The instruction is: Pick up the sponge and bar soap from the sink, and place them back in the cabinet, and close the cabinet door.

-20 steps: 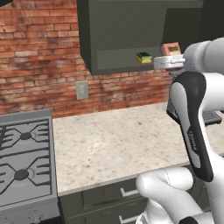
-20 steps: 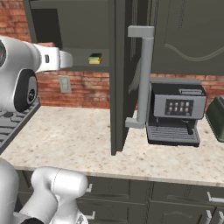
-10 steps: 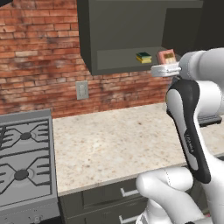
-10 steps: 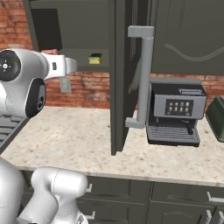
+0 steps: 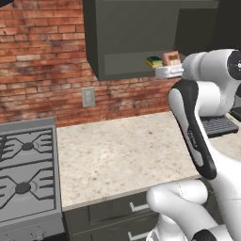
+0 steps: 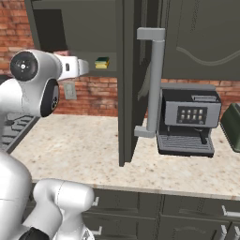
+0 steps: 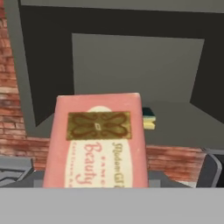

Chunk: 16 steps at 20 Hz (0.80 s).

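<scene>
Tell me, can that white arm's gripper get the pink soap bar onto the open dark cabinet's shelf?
Probably yes. The gripper holds the pink soap bar level with the dark cabinet's open front. The yellow-and-green sponge sits near the front edge, and bare shelf lies beside it.

- A red brick wall (image 5: 42, 56) runs behind the desk, with a pale outlet plate (image 5: 88, 97) set into it.
- The desk (image 5: 122, 150) has a speckled beige stone top.
- A gas stove (image 5: 26, 174) with dark grates stands at the desk's left end.
- Below the desk front are dark grey-green drawers (image 6: 187, 215) with short silver pulls.
- A black and silver coffee machine (image 6: 187, 122) sits on the desk against the wall.
- A dark green toaster (image 6: 232, 126) shows at the right edge, just beside it.
</scene>
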Available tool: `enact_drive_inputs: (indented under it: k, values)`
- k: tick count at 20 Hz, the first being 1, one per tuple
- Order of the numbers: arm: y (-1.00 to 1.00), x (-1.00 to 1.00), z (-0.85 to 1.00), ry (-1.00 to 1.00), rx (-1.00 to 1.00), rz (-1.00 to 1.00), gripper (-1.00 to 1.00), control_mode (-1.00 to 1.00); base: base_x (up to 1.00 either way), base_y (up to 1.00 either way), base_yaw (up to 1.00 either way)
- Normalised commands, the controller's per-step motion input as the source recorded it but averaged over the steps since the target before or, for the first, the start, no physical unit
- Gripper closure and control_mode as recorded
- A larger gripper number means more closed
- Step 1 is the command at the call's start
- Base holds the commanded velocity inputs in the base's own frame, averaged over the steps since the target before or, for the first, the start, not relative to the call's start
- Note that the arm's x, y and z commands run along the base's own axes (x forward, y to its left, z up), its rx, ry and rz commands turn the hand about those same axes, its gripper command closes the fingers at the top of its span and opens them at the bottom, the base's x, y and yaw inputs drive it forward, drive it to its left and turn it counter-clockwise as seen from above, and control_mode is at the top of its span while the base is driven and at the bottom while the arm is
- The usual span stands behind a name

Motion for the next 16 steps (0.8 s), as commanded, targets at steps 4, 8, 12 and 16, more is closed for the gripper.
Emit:
enact_drive_inputs:
  k: [4,8,12,16]
  values:
    - [0.0,0.47,0.0,0.06,0.0,0.0,1.0,-1.0,0.0,0.0,0.0]
    - [0.0,0.4,0.0,0.07,0.0,0.0,1.0,-1.0,0.0,0.0,0.0]
    - [0.0,0.37,-0.01,0.02,0.0,0.0,1.0,-1.0,0.0,0.0,0.0]
    - [0.0,0.34,-0.01,0.0,0.0,0.0,1.0,-1.0,0.0,0.0,0.0]
